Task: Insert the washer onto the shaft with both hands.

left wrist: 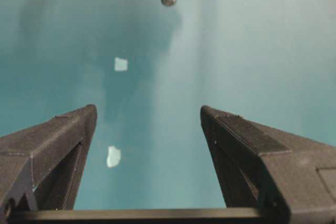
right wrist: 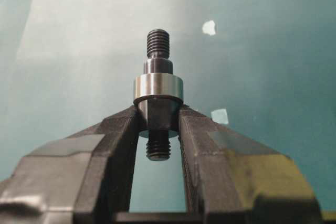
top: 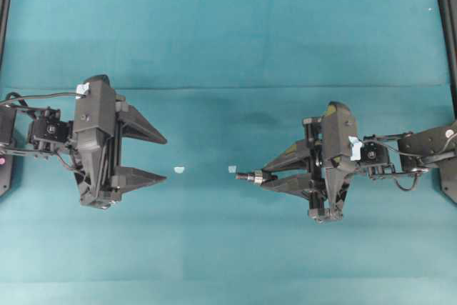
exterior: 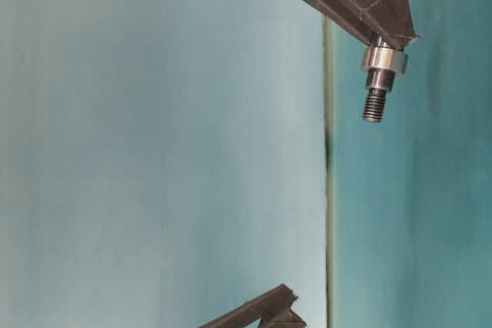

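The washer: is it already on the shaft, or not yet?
On. In the right wrist view the washer rings the shaft just above the closed fingertips of the right gripper.

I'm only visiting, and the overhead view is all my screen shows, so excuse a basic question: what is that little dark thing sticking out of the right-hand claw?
Observer: That is the shaft, a stepped metal rod threaded at both ends. The right gripper pinches it between its fingertips, as its wrist camera shows close up.
Operator: I was told that a ring goes onto it, but I can't spot one lying anywhere.
Observer: It isn't lying anywhere. The right wrist view shows the washer, a silvery band, already around the shaft, just beyond the fingertips. The table-level view shows the same.
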Controlling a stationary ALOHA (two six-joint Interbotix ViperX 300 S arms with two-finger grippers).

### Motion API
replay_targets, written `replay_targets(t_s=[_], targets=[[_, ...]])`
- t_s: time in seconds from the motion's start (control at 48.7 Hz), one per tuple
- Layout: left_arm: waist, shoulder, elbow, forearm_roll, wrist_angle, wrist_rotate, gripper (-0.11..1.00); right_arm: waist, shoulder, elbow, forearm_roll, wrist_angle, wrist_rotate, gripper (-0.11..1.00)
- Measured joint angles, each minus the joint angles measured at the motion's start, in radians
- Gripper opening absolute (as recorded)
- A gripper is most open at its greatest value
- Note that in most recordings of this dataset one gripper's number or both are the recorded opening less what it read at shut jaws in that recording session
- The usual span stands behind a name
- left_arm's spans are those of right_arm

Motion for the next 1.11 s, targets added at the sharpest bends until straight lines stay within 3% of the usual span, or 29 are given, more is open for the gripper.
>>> replay_targets(t_s=[1.109], targets=[[0.000, -0.002, 0.000, 0.000, 0.017, 0.000, 0.86, 0.000, 0.000, 0.002, -0.002, 0.005, 0.000, 0.00]])
